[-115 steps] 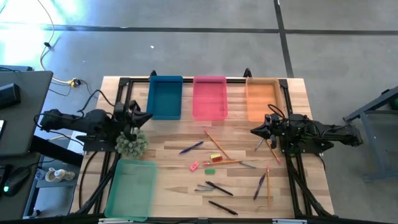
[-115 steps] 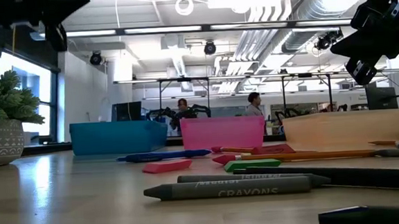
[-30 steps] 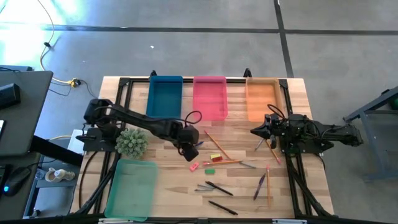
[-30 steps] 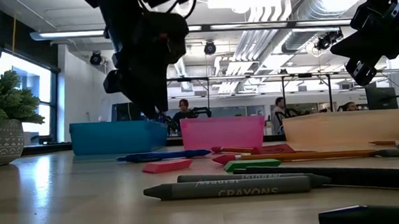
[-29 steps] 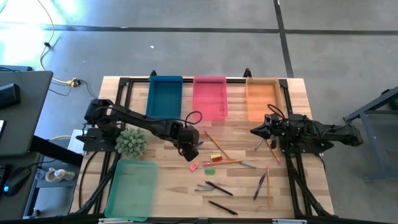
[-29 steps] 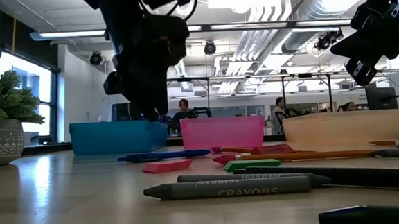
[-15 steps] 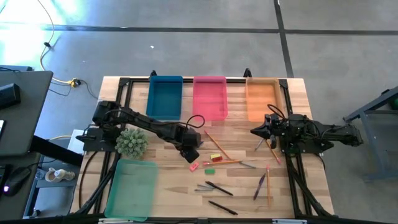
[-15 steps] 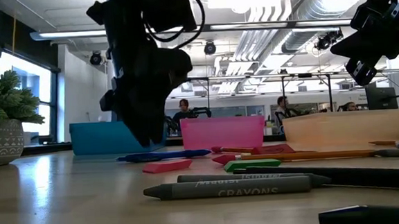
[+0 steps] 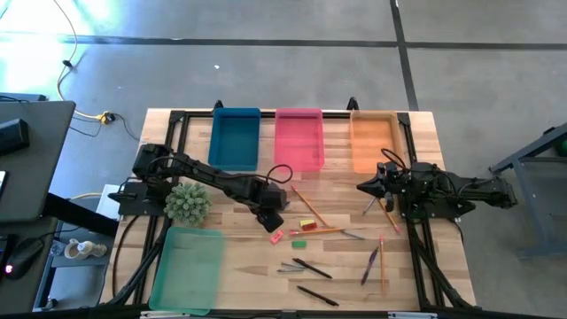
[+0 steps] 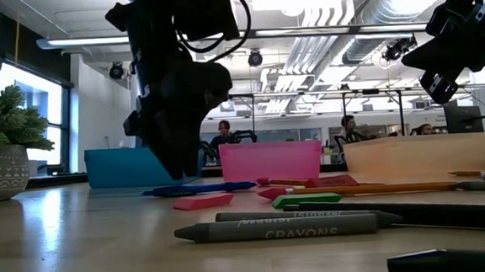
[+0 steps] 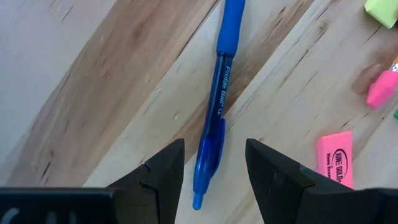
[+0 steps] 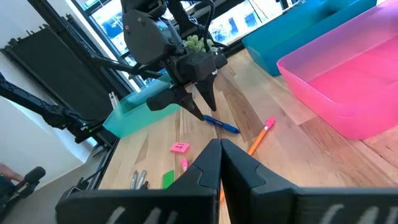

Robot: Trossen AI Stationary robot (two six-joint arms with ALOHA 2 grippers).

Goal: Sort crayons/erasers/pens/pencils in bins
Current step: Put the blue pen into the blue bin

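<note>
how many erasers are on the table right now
4: a pink eraser just right of the left gripper, a yellow eraser mid-table with a red eraser touching it, and a green eraser below it. None in the bins; no others visible.

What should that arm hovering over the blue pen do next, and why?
Probably lower a little further and close. The left gripper is open, its dark fingers standing either side of the translucent blue plastic pen, which lies flat on the wooden table and is not yet gripped. The right gripper waits shut off to the side.
</note>
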